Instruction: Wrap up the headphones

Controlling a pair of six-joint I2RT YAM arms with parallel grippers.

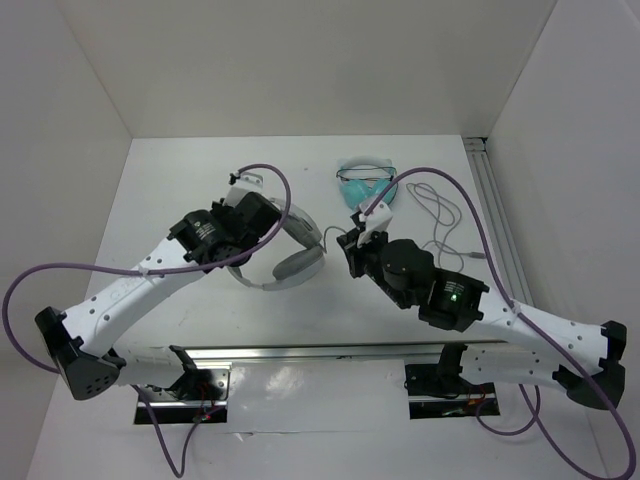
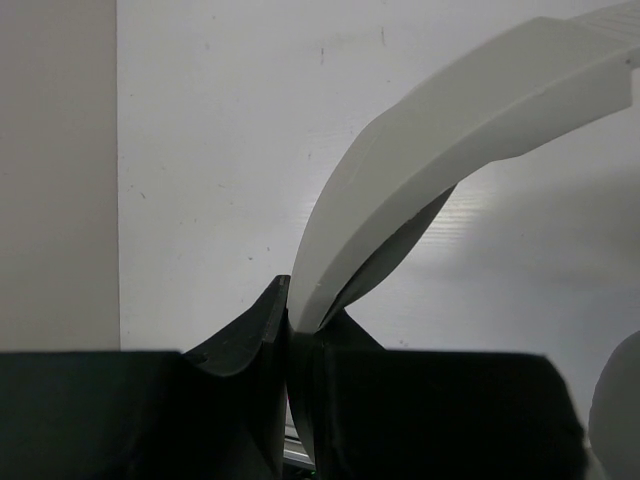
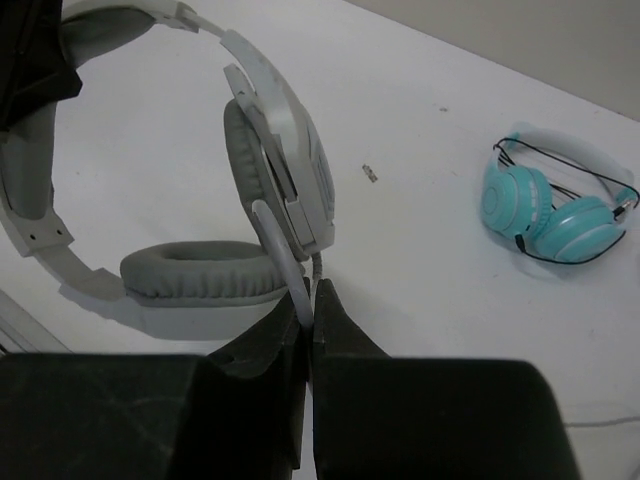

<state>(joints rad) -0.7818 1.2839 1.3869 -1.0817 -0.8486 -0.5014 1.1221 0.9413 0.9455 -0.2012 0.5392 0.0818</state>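
The white headphones (image 1: 298,265) hang above the table between the arms, with grey ear pads (image 3: 200,268) and a wide headband (image 2: 450,130). My left gripper (image 1: 272,218) (image 2: 290,300) is shut on the headband, which arcs up and to the right from its jaws. My right gripper (image 1: 352,240) (image 3: 312,300) sits just below one ear cup (image 3: 300,170). It is shut on a thin pale strand, the cable, where it leaves that cup. The rest of the cable (image 1: 440,215) lies in loose loops at the right rear.
Small teal headphones (image 1: 365,185) (image 3: 550,210) rest behind my right gripper. An aluminium rail (image 1: 495,210) runs along the table's right edge. White walls enclose the back and both sides. Purple arm cables arch over each arm.
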